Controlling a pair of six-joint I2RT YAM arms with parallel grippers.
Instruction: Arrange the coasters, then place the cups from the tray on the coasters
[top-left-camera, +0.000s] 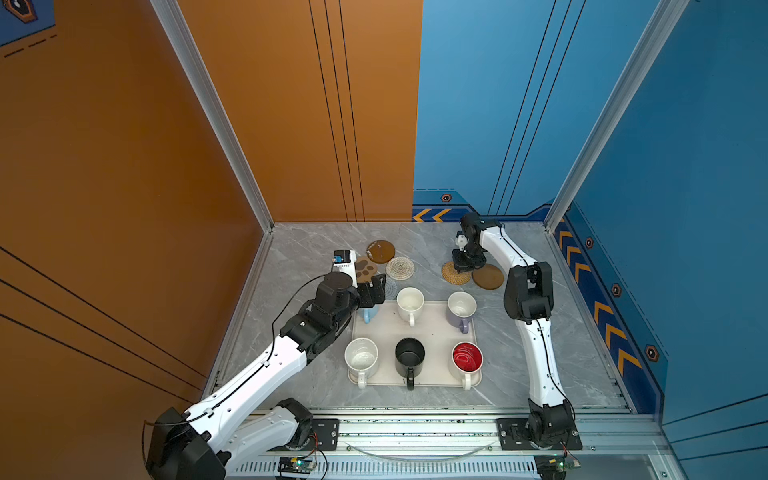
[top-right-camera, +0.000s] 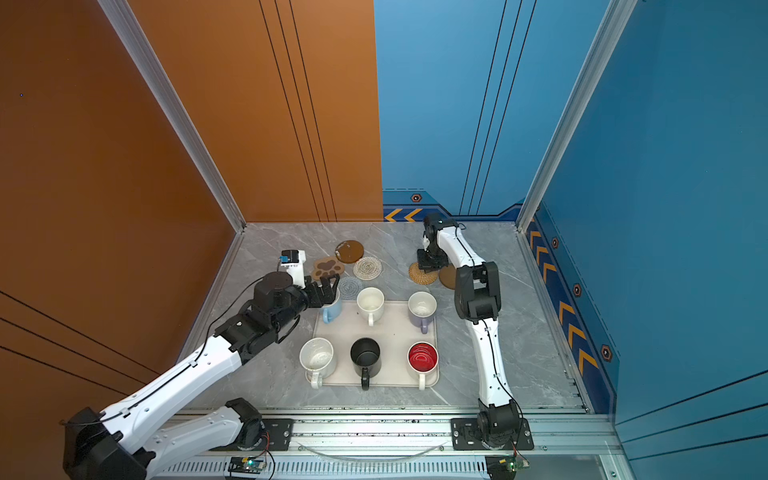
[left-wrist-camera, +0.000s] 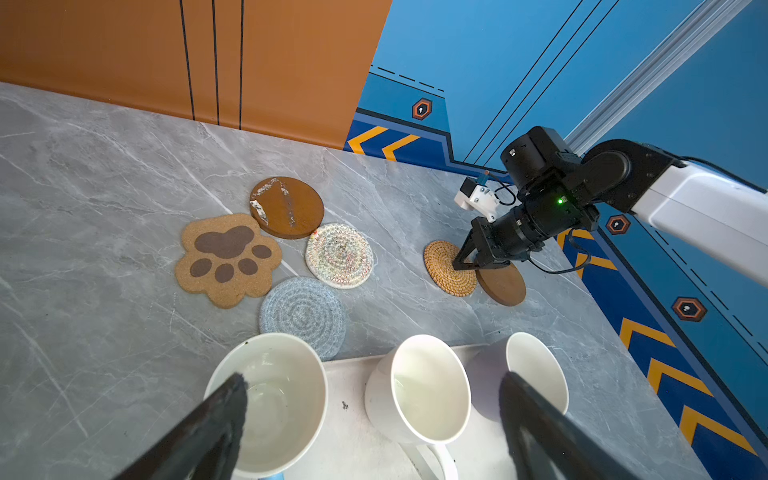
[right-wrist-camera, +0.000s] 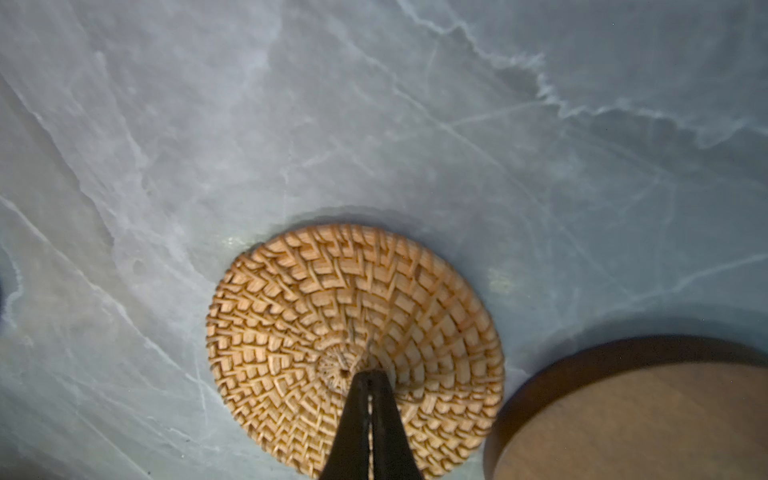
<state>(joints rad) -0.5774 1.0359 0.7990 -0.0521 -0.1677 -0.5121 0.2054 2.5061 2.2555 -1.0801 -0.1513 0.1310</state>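
**Cups and coasters, top views and wrist views.** The tray (top-left-camera: 432, 330) holds all six cups in two rows.

- **Far row, left to right:** light blue cup (top-right-camera: 332, 311), cream-white cup (top-left-camera: 410, 305), lavender cup (top-left-camera: 460, 309).
- **Near row, left to right:** speckled white cup (top-left-camera: 361, 356), black cup (top-left-camera: 409, 356), red-lined white cup (top-left-camera: 467, 357).

All six coasters lie on the marble table (top-left-camera: 311, 257) beyond the tray's far edge.

- **Beyond the tray's left half:** the grey-blue coaster (top-left-camera: 391, 288) lies just past the edge. Farther out are the paw-shaped coaster (top-left-camera: 366, 269) and the woven white coaster (top-left-camera: 400, 268). The scuffed brown disc (top-left-camera: 380, 251) is farthest.
- **Beyond the tray's far right corner:** the golden rattan coaster (right-wrist-camera: 353, 332) lies just beside the plain brown disc (top-left-camera: 488, 277).

The right gripper (right-wrist-camera: 369, 378) has its jaws closed together. Its tips rest on the rattan coaster's centre, clasping nothing. The left gripper (top-left-camera: 374, 289) has its jaws spread wide above the light blue cup at the tray's far left corner. It is not touching the cup.
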